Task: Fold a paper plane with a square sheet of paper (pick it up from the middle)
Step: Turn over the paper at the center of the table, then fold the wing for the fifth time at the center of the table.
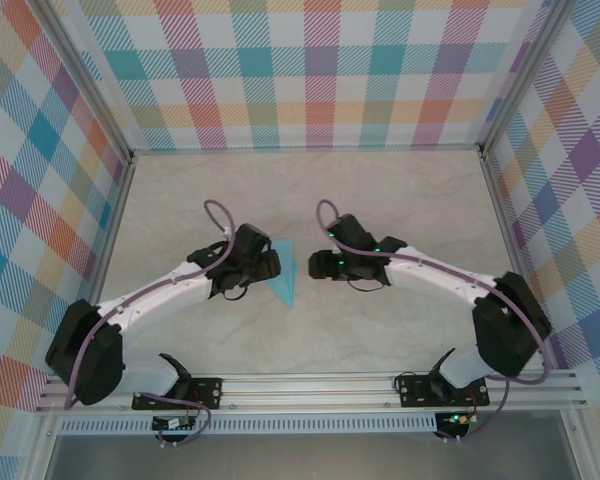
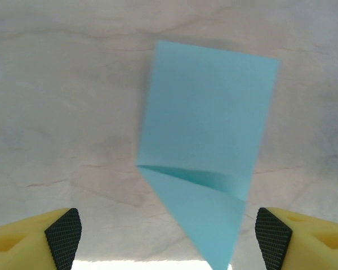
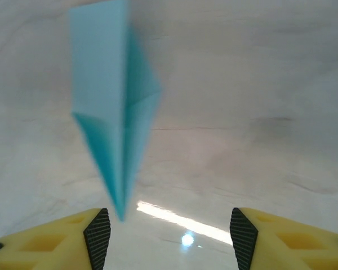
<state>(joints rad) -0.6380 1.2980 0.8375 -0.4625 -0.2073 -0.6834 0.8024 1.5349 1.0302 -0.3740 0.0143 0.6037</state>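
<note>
Seen from above, a pale, marbled-looking tabletop (image 1: 380, 190) sits boxed in by three upright walls (image 1: 320, 70) covered in a pastel checked pattern of teal, orange, purple and yellow. A silver metal rail (image 1: 320, 385) runs along the near edge at 6 o'clock, and both arm bases are bolted to it. A purple cable (image 1: 220, 215) loops over each arm.

Just left of the table's centre is the paper plane (image 1: 285, 272), a small light-blue dart. Its broad end points to 12 o'clock and its sharp tip to 6 o'clock.

The left gripper (image 1: 270, 265) is at 9 o'clock of the plane, right beside its edge. The right gripper (image 1: 320, 265) faces it from 3 o'clock, a little apart from the paper.

From the left wrist, the plane (image 2: 205, 124) shows a flat rectangular section at 12 o'clock and a folded triangle narrowing toward 6 o'clock. The left gripper (image 2: 166, 236) stands wide open. Its yellow fingers with black ridged pads (image 2: 65, 236) sit on either side of the tip and do not touch it.

From the right wrist, the plane (image 3: 110, 95) looks blurred, with its tip toward 7 o'clock. The right gripper (image 3: 169, 236) has its pads (image 3: 98, 236) apart and grips nothing; the tip lies near the left-hand pad.
</note>
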